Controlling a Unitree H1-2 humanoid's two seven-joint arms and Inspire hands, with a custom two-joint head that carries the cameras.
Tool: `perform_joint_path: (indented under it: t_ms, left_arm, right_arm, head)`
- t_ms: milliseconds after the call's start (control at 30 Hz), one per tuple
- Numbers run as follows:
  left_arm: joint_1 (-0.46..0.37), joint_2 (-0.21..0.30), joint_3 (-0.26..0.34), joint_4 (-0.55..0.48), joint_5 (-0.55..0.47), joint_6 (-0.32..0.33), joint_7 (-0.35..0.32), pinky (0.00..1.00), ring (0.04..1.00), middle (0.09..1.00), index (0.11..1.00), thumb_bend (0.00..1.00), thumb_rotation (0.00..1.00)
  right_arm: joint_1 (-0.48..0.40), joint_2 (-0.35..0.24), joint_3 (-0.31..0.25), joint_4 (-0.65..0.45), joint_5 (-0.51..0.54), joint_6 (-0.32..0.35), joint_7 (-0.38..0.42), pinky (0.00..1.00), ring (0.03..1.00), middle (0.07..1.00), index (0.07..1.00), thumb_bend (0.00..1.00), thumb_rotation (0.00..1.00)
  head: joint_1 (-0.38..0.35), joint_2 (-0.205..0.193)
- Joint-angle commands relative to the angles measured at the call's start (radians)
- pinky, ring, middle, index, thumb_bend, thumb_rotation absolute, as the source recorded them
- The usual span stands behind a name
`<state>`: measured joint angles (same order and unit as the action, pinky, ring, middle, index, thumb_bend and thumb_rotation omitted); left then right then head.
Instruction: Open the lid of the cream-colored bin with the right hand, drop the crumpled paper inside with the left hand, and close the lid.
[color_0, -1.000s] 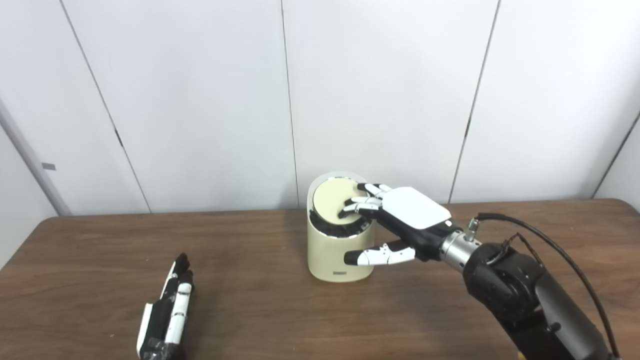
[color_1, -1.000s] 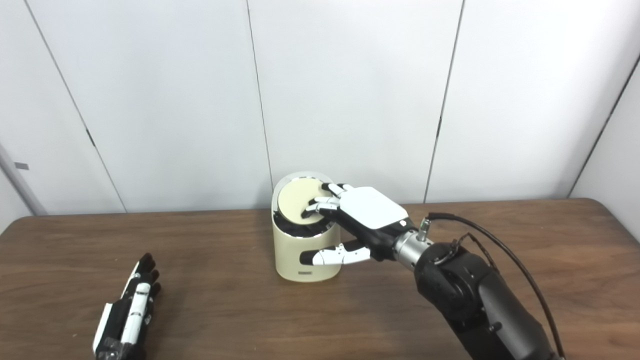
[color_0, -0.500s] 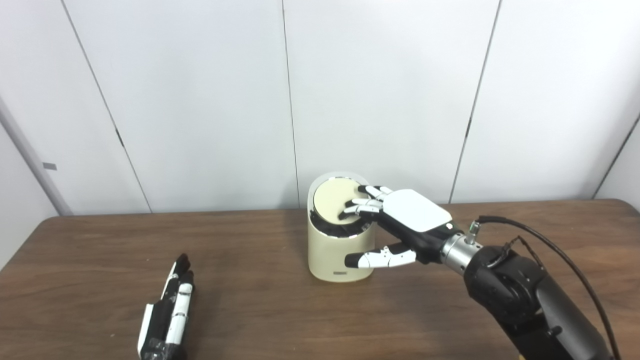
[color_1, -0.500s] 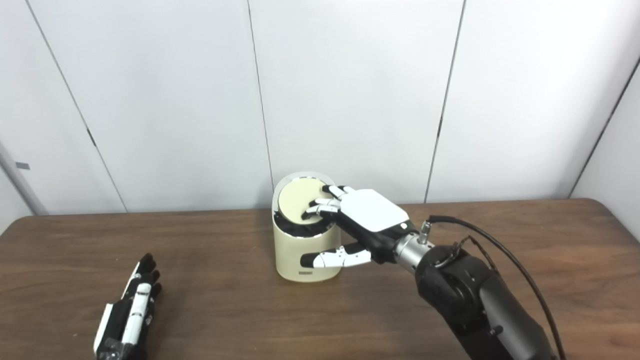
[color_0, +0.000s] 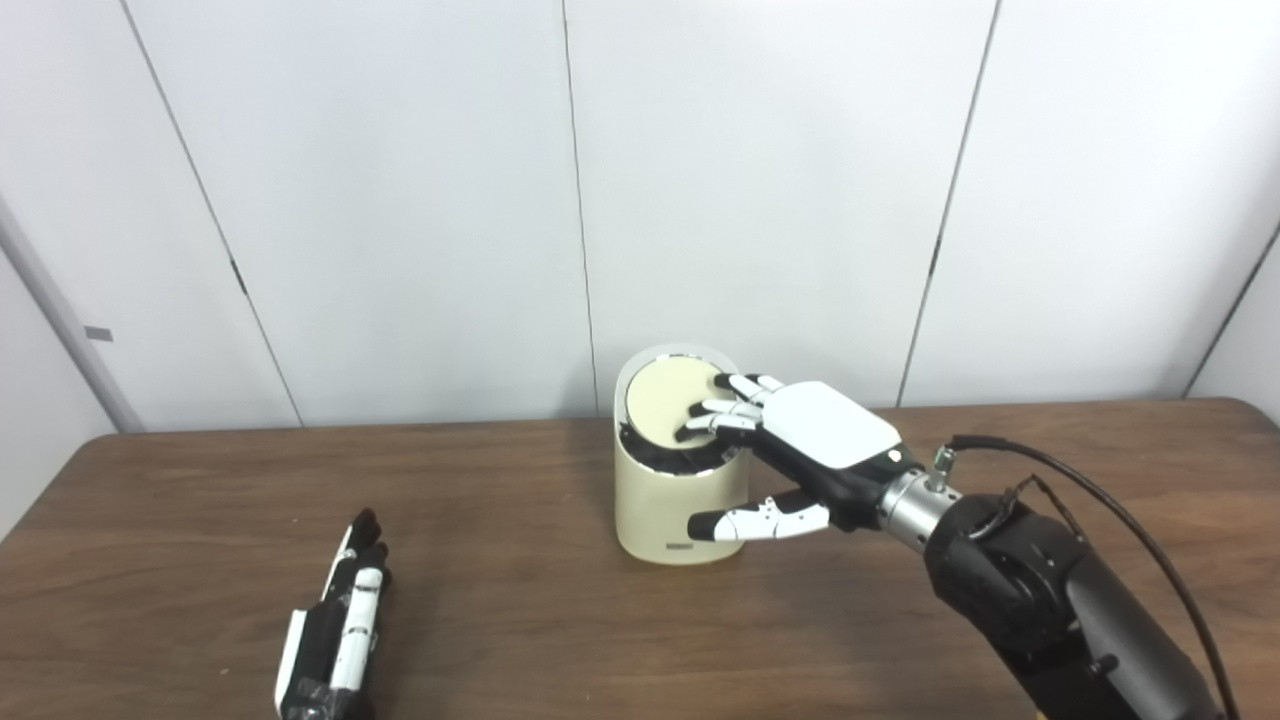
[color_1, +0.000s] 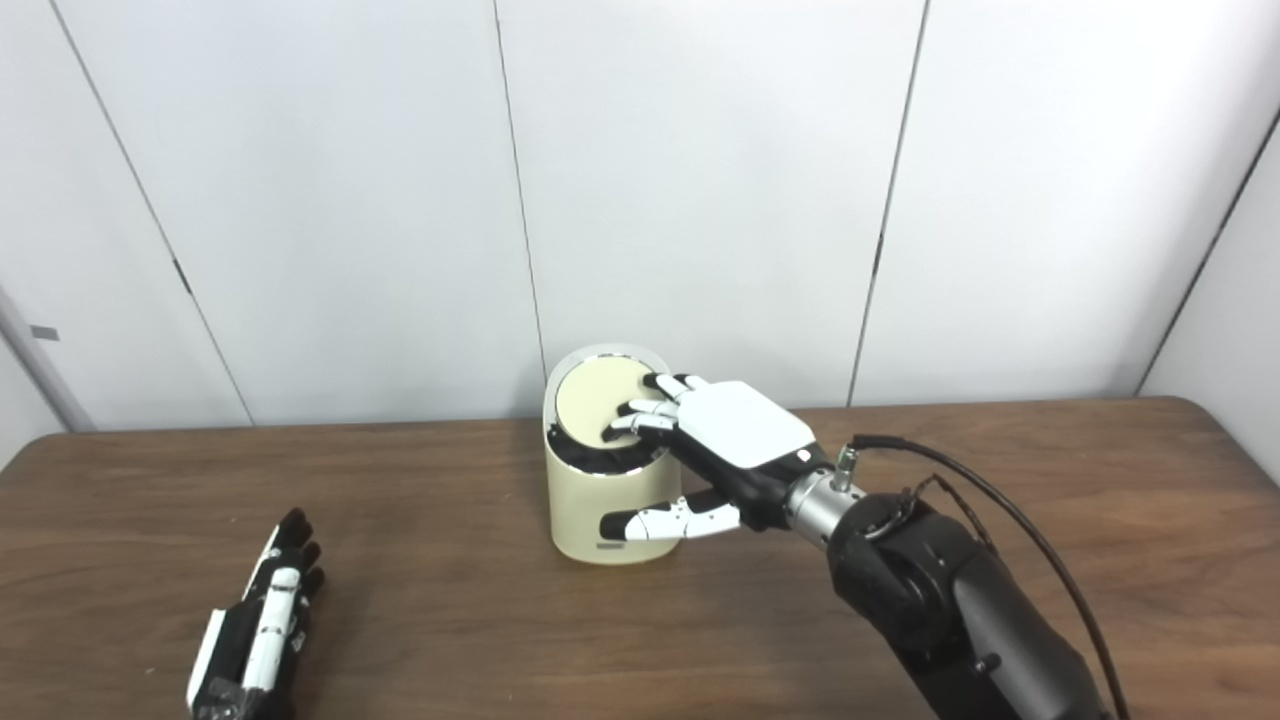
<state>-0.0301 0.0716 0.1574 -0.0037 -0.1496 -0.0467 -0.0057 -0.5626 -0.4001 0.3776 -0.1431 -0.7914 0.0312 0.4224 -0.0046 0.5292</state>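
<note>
Cream-colored bin (color_0: 668, 505) stands upright near the middle of the brown wooden counter (color_0: 500, 600), towards its far edge, close to the white panelled wall (color_0: 400, 200). Its round lid (color_0: 670, 400) looks tilted w/ a dark gap (color_0: 655, 456) showing under the near rim, so it isn't lying flush; can't tell how far it is open, & nothing of the bin's inside is visible. Right robot hand (color_0: 800, 450) reaches in from the right w/ fingers (color_0: 715, 412) spread & resting on the right part of the lid, thumb (color_0: 755, 522) stretched across the front of the bin lower down; it clamps nothing, digits apart. Whether the thumb actually touches the bin wall is hard to say. Its black forearm (color_1: 950, 600) w/ a looping cable (color_1: 1000, 510) is cut off at the bottom edge. Left robot hand (color_1: 255, 625) is held above the counter at lower left, well apart from the bin, fingers straight & close together, pointing away from the robot; wrist cut off by the bottom edge, & palm side is hidden, so can't see if anything sits under it. Crumpled paper not visible in either view
</note>
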Motion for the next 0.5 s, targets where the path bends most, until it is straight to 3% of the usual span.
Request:
perform_joint_path:
  t_ms: [0,233,467]
  left_arm:
    - [0.028,-0.013,-0.011,0.006,0.002,-0.002,-0.001,1.0,1.0,1.0,1.0,0.39,0.77]
    - [0.029,-0.019,-0.011,0.008,0.002,-0.002,0.004,1.0,1.0,1.0,1.0,0.38,0.76]
    - [0.025,-0.018,-0.015,0.024,0.014,-0.004,0.005,1.0,1.0,1.0,1.0,0.39,0.77]
  right_arm:
    - [-0.005,-0.013,0.013,0.014,-0.008,0.0,0.041,1.0,1.0,0.891,0.83,0.58,1.0]
    - [-0.01,-0.01,-0.027,-0.015,0.026,-0.004,0.008,0.99,1.0,0.903,0.844,0.57,1.0]
    - [-0.028,-0.002,-0.068,-0.063,0.047,0.034,0.02,0.97,1.0,0.908,0.856,0.55,1.0]
  head:
    - [0.0,0.002]
    - [-0.002,0.0]
    - [0.0,-0.003]
